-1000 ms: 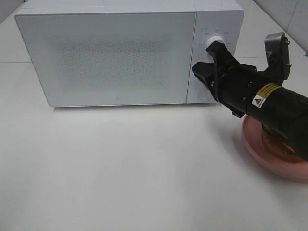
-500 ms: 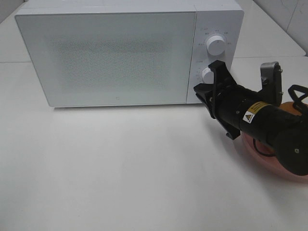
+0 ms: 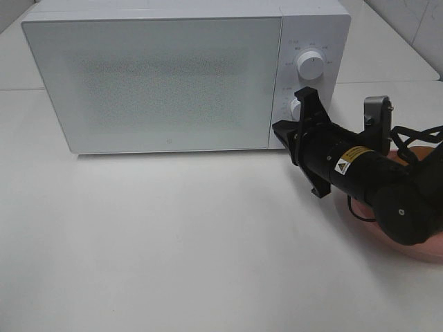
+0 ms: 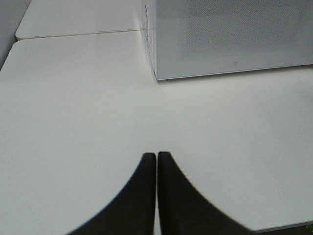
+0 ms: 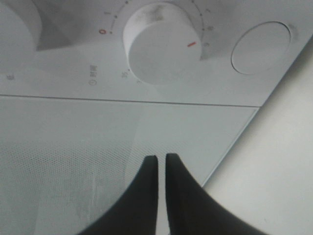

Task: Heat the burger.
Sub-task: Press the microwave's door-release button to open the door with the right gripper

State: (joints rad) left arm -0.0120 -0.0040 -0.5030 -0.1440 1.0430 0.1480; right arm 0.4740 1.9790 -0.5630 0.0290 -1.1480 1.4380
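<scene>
Burger is mostly hidden: only a sliver of orange-brown bun shows behind the right arm and its cable. Pink plate under it is also largely covered and cut off at the frame edge. The patty and other layers can't be made out.

In the high view the burger sits at about 4 o'clock from the right tool, well apart from it, behind the wrist. The tool tip is at the microwave panel, overlapping the lower knob. The right wrist view shows the fingers pressed nearly together, a thin slit between them, holding nothing. That view also has the round button.

Left tool is pinched together too, empty, over bare table. It is out of the high view.

Compared with 2 s ago, the right tool was up at the upper knob and is now lower. The arm covers more of the burger. Microwave door is shut.
</scene>
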